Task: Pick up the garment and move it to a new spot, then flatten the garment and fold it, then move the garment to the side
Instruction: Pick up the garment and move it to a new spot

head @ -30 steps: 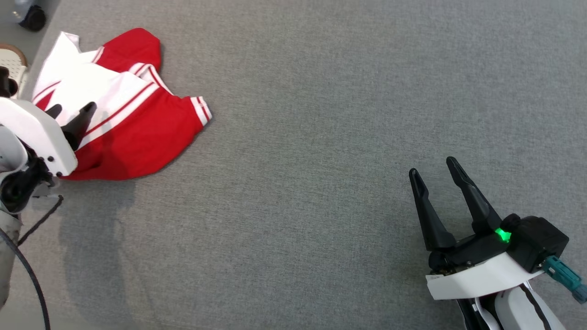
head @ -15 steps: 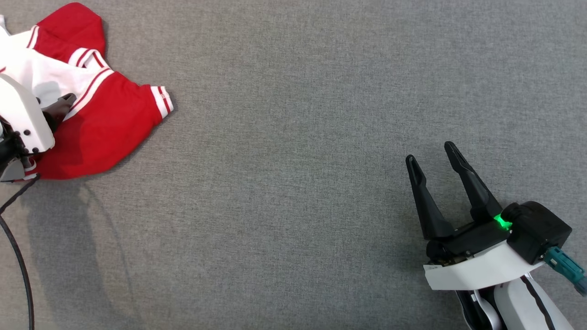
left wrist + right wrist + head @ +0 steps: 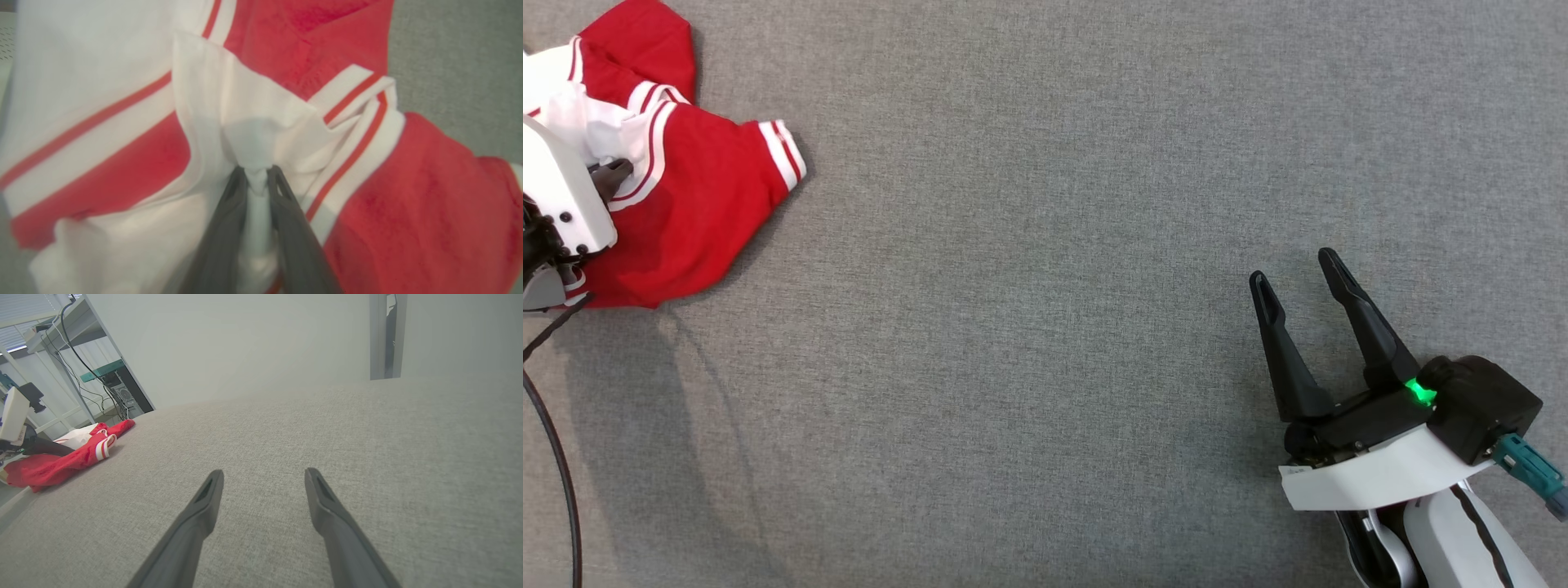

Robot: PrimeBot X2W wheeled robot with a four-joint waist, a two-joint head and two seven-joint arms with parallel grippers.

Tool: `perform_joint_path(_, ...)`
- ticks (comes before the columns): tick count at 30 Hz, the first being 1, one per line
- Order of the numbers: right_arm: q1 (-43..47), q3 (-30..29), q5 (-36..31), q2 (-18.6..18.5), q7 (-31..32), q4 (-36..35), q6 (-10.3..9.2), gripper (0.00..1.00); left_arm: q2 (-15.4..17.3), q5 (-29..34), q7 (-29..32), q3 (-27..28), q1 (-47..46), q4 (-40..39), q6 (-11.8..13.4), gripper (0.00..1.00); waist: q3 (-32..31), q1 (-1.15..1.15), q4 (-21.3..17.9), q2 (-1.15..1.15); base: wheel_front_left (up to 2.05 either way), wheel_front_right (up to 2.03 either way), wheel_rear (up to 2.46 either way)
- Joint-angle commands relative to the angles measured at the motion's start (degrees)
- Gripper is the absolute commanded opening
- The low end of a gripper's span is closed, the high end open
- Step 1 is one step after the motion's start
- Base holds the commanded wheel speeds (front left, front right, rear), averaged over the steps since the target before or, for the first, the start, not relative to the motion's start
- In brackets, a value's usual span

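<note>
The garment is a crumpled red and white top with striped cuffs, lying at the far left of the grey table. In the left wrist view my left gripper is shut on a bunched white fold of the garment, which puckers toward the fingertips. In the head view that gripper is at the left edge, mostly hidden by its white wrist casing. My right gripper stands open over bare table at the lower right, well away from the garment. In the right wrist view its fingers hold nothing.
The grey fabric table stretches wide between the two arms. A black cable hangs at the left edge. In the right wrist view a metal shelf frame with cables stands beyond the table's left end, with a pale wall behind.
My left gripper has shut on a white fold of the garment, which now bunches toward it. The head camera has shifted, so the garment sits further left. The right arm has lowered a little.
</note>
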Motion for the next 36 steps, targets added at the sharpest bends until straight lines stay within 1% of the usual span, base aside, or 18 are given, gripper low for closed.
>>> perform_joint_path(1, -0.7, -0.1, -0.2, 0.0, -0.3, 0.2, 0.02, 1.00, -1.2, -0.1, 0.4, -1.1, 1.6, 1.2, -0.1, 0.00, -0.1, 0.00, 0.1, 0.00, 0.00, 0.00, 0.00)
perform_joint_path(7, -0.4, -0.1, 0.3, 0.3, -0.3, 0.8, 0.02, 1.00, 0.1, 0.3, -4.6, -2.0, 0.4, 1.1, -0.1, 0.00, -1.8, 0.00, 0.6, 0.00, 0.00, 0.00, 0.00)
perform_joint_path(13, 0.9, 0.4, 0.6, 0.7, -0.3, 1.7, 0.02, 1.00, 0.2, -0.6, -10.3, -3.0, 0.3, 0.3, -0.1, 0.00, -5.2, 0.00, 1.2, 0.00, 0.00, 0.00, 0.00)
perform_joint_path(25, 3.7, 0.8, 1.3, 2.3, -0.3, 3.3, 0.02, 1.00, -0.1, -2.5, -27.2, -5.4, 2.8, -3.4, -0.1, 0.00, -14.0, 0.00, 2.4, 0.00, 0.00, 0.00, 0.00)
perform_joint_path(26, 4.0, 0.8, 1.3, 2.4, -0.3, 3.5, 0.02, 1.00, 0.0, -2.6, -28.5, -5.7, 3.1, -3.9, -0.1, 0.00, -14.6, 0.00, 2.5, 0.00, 0.00, 0.00, 0.00)
perform_joint_path(27, 4.0, 0.8, 1.3, 2.4, -0.3, 3.5, 0.02, 1.00, 0.0, -2.6, -28.5, -5.7, 3.1, -3.9, -0.1, 0.00, -14.6, 0.00, 2.5, 0.00, 0.00, 0.00, 0.00)
perform_joint_path(30, 4.8, 0.9, 1.6, 2.7, -0.3, 3.9, 0.02, 1.00, -0.4, -3.5, -31.7, -6.3, 4.1, -5.8, -0.1, 0.00, -16.6, 0.00, 2.5, 0.00, 0.00, 0.00, 0.00)
perform_joint_path(32, 5.3, 0.7, 1.6, 2.9, -0.3, 4.0, 0.02, 1.00, -1.0, -5.0, -32.8, -6.9, 5.3, -7.7, -0.1, 0.00, -17.8, 0.00, 2.4, 0.00, 0.00, 0.00, 0.00)
perform_joint_path(36, 5.8, -0.5, 1.2, 3.4, -0.3, 3.7, 0.02, 1.00, -0.9, -7.0, -35.8, -7.8, 7.2, -12.2, -0.1, 0.00, -19.2, 0.00, 2.1, 0.00, 0.00, 0.00, 0.00)
